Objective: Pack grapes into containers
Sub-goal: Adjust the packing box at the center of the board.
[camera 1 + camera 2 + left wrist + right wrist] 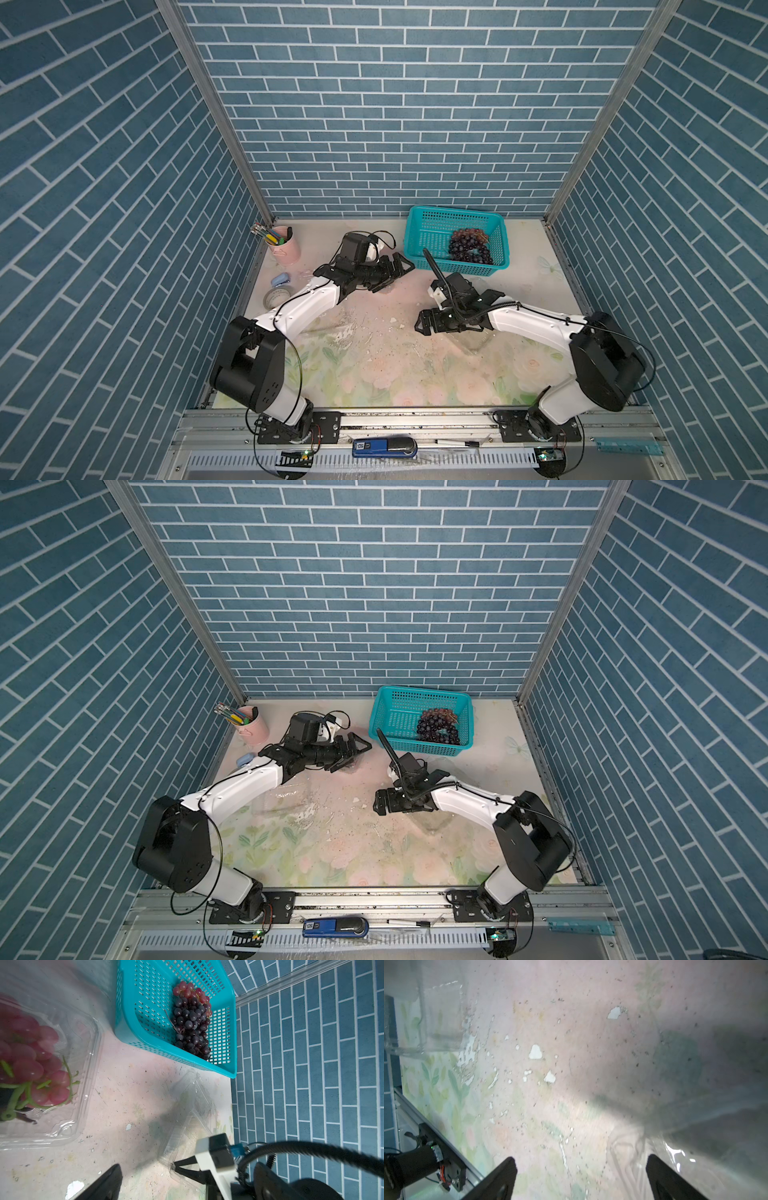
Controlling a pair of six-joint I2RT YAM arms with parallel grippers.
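The left gripper (pixel 397 276), at twelve o'clock on the desk (pixel 374 374), holds its fingers spread over a clear clamshell (pixel 89 1068) containing red grapes (pixel 31 1059). Dark grapes (pixel 469 249) lie in the teal basket (pixel 424 232) at one o'clock. The right gripper (pixel 419 325), near centre, has its fingers spread. An empty clamshell (pixel 478 343) sits at its four o'clock.

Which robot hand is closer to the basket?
Left. The left gripper is just beside the basket's near corner; the right gripper is farther off, toward the front.
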